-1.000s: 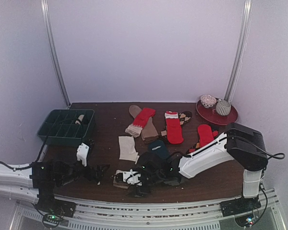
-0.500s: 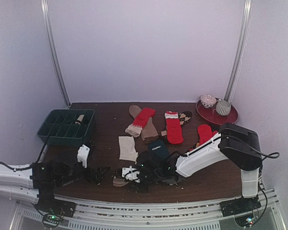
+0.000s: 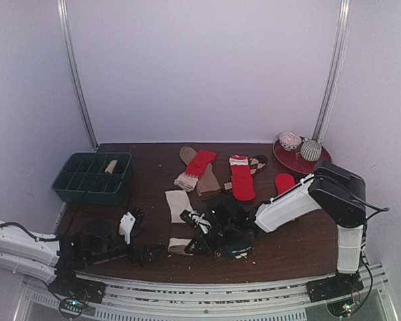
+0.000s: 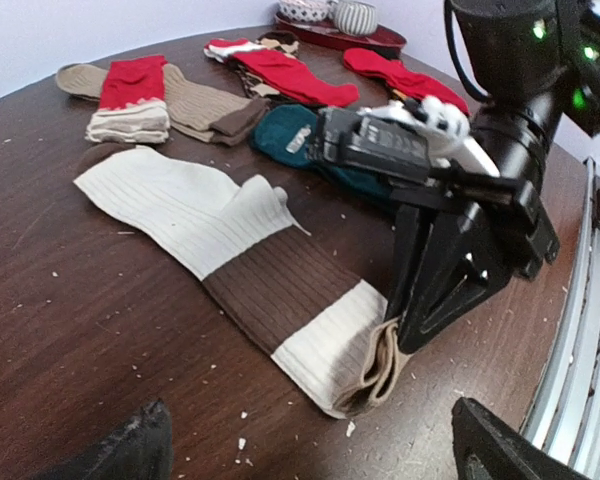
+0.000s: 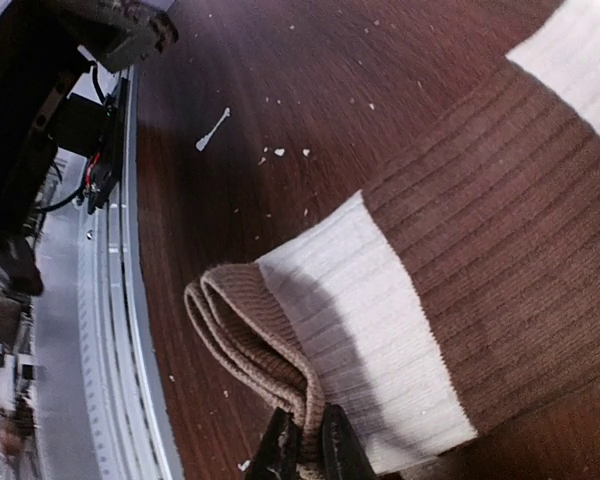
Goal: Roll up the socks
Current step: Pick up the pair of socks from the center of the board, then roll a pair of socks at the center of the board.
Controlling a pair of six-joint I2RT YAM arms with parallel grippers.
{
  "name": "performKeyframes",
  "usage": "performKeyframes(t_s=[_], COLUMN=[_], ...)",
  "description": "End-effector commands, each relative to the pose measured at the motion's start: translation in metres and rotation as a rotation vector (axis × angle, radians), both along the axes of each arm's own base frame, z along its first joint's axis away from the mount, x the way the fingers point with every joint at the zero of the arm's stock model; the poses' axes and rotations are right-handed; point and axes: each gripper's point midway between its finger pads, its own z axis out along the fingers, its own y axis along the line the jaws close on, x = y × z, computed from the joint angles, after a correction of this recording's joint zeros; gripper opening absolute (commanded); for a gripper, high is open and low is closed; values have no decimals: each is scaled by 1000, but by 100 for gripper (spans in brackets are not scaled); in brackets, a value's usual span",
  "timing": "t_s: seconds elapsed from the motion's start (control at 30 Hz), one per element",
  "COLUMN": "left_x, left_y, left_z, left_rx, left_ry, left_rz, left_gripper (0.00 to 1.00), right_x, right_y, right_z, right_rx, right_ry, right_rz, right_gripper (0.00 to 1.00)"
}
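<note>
A cream sock with a brown band (image 4: 250, 260) lies flat on the table, running from the middle (image 3: 179, 204) towards the near edge. Its tan cuff end (image 5: 250, 325) is folded up off the wood. My right gripper (image 5: 308, 448) is shut on that cuff, seen from the left wrist as black fingers (image 4: 420, 300) standing on the sock's end. My left gripper (image 4: 315, 450) hangs open just short of the cuff, touching nothing. A teal sock (image 4: 290, 135) lies behind the right wrist. Red socks (image 3: 242, 179) and a tan sock (image 3: 207, 180) lie further back.
A dark green compartment tray (image 3: 90, 177) stands at the back left. A red plate (image 3: 302, 160) with two bowls sits at the back right. The metal rail (image 5: 110, 330) runs along the near table edge close to the cuff. White crumbs dot the wood.
My right gripper has closed on the sock's cuff and lifted it slightly. The left arm has swung right, towards the cuff, still open.
</note>
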Motion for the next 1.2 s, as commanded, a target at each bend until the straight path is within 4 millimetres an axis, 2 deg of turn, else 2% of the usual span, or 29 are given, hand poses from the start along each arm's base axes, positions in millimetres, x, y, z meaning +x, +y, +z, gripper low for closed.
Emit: performKeyframes(t_s=[0.0,0.17,0.27,0.5,0.63,0.77,0.87,0.97,1.03,1.07,1.17], left_x=[-10,-11,-15,-27,-27,-30,-28,-29,-31,-31,-33], left_y=[-33,-49,-58,-71,-76,-80,-88,-87,-85,-84,-82], left_z=[25,11,5,-14,-25,-30,-31,-40,-47,-50,-56], left_rx=[-99,-49,-51,-68,-55,-70,-78,-62,-51,-47,-42], left_ry=[-143,-177,-160,-95,-76,-60,-45,-15,5,12,36], left_rz=[-166,-227,-270,-350,-366,-382,-388,-388,-385,-384,-383], left_gripper=[93,88,74,80,72,58,52,45,38,31,0], right_x=[-20,-23,-18,-13,-12,-12,-11,-13,-13,-13,-13], right_y=[-11,-16,-20,-21,-21,-23,-24,-24,-24,-25,-25], right_z=[-2,-7,-13,-17,-16,-17,-17,-17,-17,-18,-18], right_rx=[-40,-69,-91,-90,-90,-95,-92,-87,-88,-89,-90], right_ry=[296,355,360,362,358,353,354,358,358,359,358], right_rz=[-54,-57,-75,-81,-80,-81,-86,-83,-84,-82,-84], right_gripper=[7,7,6,6,6,6,6,6,6,6,6])
